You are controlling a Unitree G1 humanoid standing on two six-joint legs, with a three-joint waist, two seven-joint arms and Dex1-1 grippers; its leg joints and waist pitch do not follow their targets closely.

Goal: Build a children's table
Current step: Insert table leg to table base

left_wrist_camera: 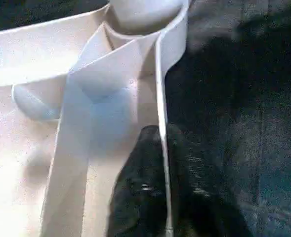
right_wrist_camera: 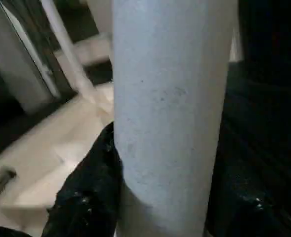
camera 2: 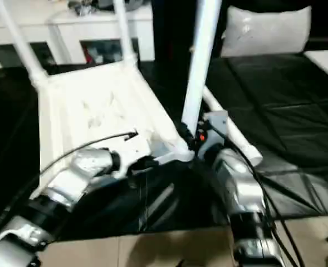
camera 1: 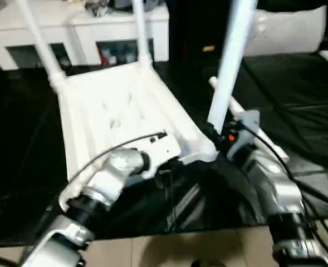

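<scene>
The right gripper (camera 1: pixel 215 135) is clamped on the upright leg (camera 1: pixel 230 61) directly above the near-right socket, while the left gripper (left_wrist_camera: pixel 160 163) pinches the tabletop (camera 1: pixel 113 105) rim.

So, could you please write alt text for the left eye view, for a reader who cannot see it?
The right gripper holds a white leg upright at the near corner of the upturned white table top on a black mat. The left gripper grips the top's near rim; two more legs stand at the far corners.
</scene>
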